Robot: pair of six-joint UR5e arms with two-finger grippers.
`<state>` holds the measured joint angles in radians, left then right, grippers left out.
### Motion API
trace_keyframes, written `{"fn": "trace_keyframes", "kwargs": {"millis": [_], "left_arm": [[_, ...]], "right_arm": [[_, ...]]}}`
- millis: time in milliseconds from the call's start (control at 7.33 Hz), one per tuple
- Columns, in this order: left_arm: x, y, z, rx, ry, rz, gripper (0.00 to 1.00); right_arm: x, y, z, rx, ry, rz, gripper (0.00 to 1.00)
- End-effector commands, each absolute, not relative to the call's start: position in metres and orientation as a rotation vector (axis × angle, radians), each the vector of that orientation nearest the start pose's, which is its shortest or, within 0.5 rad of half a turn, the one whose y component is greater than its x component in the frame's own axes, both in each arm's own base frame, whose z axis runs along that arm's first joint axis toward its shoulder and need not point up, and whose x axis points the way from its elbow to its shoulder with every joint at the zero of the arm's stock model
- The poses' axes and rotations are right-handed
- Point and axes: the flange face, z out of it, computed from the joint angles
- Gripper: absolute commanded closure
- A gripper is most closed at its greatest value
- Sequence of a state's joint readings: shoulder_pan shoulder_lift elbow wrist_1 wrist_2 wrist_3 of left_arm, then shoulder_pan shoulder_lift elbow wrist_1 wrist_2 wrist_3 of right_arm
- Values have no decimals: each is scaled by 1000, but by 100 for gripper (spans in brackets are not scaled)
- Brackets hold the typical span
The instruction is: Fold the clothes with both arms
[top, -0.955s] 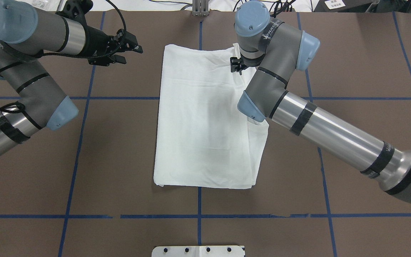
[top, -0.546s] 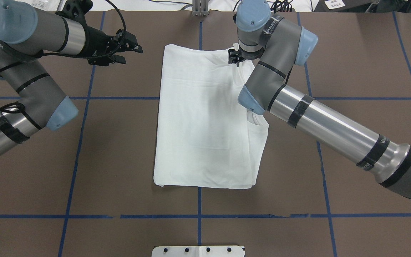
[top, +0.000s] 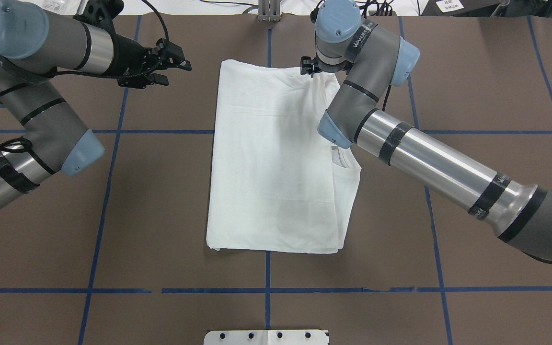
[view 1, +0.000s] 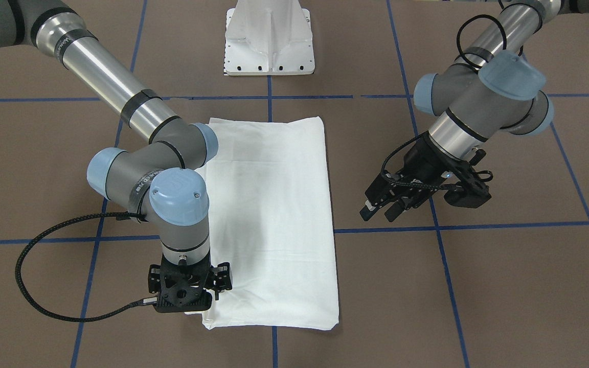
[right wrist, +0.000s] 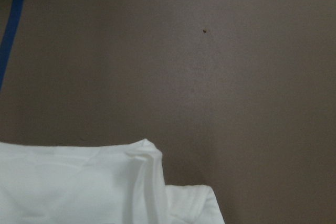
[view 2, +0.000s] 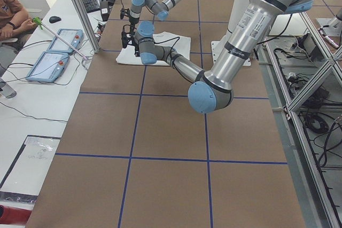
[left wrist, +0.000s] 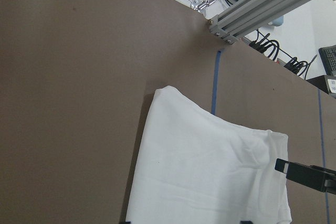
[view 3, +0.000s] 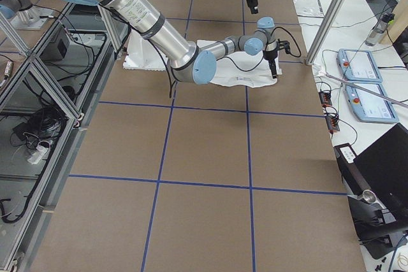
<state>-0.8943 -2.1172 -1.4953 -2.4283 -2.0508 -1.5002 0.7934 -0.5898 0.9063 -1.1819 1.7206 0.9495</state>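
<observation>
The brown table (top: 161, 215) with its grid of blue tape (top: 108, 191) fills my overhead view. The right arm (top: 429, 163) reaches across it from the near right side, and its elbow hangs over the right edge of the shirt. The left arm (top: 31, 110) is bent on the other side, well apart from the cloth.

The white T-shirt (top: 271, 167) lies flat in the middle of the table, folded to a long rectangle over the central tape line. A second layer shows along its right edge.

The white pedestal base (view 1: 270, 41) stands at the near edge.

The right gripper (view 1: 187, 294) points straight down just above the far right corner of the shirt. Its linkage is spread to both sides, so I read the jaws as wide, with nothing between them. The left gripper (view 1: 380, 210) hovers tilted above the bare table, beside the far left corner. Its fingers are clearly apart and hold nothing.
</observation>
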Motion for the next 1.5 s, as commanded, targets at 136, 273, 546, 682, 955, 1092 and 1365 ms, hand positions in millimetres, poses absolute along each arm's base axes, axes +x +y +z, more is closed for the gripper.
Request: {"fn": "trace_keyframes", "kwargs": {"millis": [136, 273, 546, 682, 955, 1092, 1365], "left_arm": [[356, -583, 270, 247, 1349, -372, 24], [356, -583, 270, 247, 1349, -372, 24], [355, -582, 269, 248, 1352, -369, 24], [356, -582, 269, 247, 1350, -370, 24], [356, -582, 269, 246, 1351, -369, 24], [355, -582, 266, 249, 1354, -368, 24], [355, -580, 264, 247, 1359, -362, 24]], "right_arm": [[-511, -714, 304, 354, -592, 121, 0], [-484, -731, 318, 368, -563, 84, 0], [-440, -748, 356, 343, -537, 70, 0], [-437, -750, 344, 348, -557, 83, 0], [-423, -730, 320, 308, -672, 198, 0], [-408, -706, 317, 281, -741, 306, 0], [-399, -622, 315, 144, -870, 473, 0]]}}
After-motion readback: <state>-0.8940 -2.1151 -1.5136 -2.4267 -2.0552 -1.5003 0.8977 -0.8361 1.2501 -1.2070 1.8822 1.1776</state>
